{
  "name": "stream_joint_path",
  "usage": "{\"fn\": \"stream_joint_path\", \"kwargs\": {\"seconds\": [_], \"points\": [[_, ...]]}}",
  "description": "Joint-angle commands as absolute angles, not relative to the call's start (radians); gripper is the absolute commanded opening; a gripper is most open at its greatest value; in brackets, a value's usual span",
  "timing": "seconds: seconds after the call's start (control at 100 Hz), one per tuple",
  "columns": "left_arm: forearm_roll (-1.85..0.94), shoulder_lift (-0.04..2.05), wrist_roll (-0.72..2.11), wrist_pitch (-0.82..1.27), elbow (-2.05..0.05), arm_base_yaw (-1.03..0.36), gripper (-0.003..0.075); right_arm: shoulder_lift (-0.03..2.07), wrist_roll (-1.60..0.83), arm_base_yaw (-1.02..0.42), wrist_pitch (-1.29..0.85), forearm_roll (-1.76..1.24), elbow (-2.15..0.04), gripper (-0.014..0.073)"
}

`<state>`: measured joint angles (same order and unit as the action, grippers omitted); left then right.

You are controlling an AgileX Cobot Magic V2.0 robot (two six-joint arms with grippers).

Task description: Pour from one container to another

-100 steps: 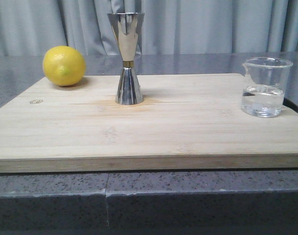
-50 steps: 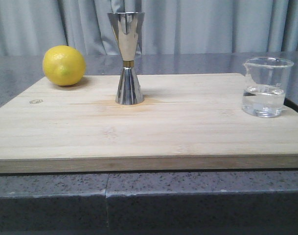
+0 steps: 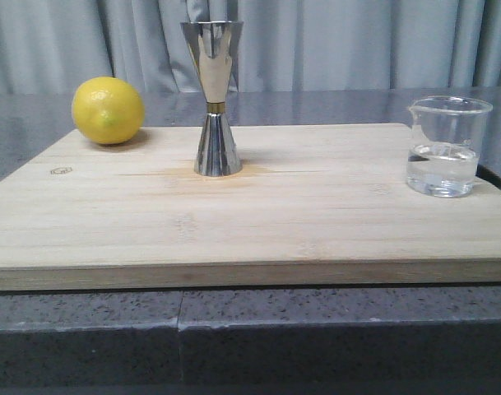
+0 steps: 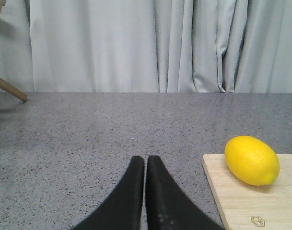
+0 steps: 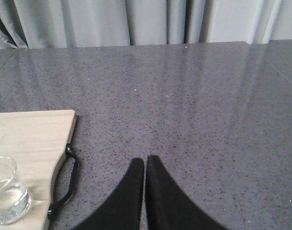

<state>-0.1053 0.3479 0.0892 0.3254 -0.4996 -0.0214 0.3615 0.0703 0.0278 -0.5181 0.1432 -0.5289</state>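
The left tool (image 4: pixel 145 165) has its two black fingers pressed together with nothing between them, hanging over the bare grey counter (image 4: pixel 88 139). Near it, off to one side, lies the corner of a wooden board (image 4: pixel 246 201), and a lemon (image 4: pixel 251 160) rests on that corner.

The right tool (image 5: pixel 145 165) is likewise closed on nothing, its fingers meeting over the speckled counter. Beside it is the other end of the board, with a black handle (image 5: pixel 69 179) along its edge, and the glass beaker (image 5: pixel 6 196) stands on the wood close to that edge.

In the front view neither tool appears. The beaker (image 3: pixel 447 146) stands upright at the right end of the board (image 3: pixel 250 222), partly filled with clear liquid, its pouring lip toward the left. The steel jigger (image 3: pixel 214 99) stands upright near the board's middle, toward the back, well apart from the beaker. The lemon (image 3: pixel 107 110) sits at the back left corner. Grey curtains (image 3: pixel 357 41) hang behind the counter.
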Motion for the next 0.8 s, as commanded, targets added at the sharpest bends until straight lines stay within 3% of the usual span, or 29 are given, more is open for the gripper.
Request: {"fn": "stream_joint_path", "kwargs": {"seconds": [0.0,0.64,0.71,0.79], "points": [[-0.113,0.397,0.093,0.247,-0.541,-0.02,-0.0019,0.421,0.052,0.035,-0.462,0.156,-0.592,-0.0046],[-0.113,0.43,0.093,0.252,-0.541,-0.02,-0.0019,0.454,0.052,0.035,-0.454,0.156,-0.588,-0.0039],[-0.113,0.43,0.093,0.252,-0.541,-0.02,-0.0018,0.454,0.052,0.035,-0.454,0.161,-0.588,0.0],[-0.091,0.43,0.093,0.252,-0.541,-0.019,0.0038,0.454,0.052,0.035,-0.452,0.182,-0.588,0.0122]]}}
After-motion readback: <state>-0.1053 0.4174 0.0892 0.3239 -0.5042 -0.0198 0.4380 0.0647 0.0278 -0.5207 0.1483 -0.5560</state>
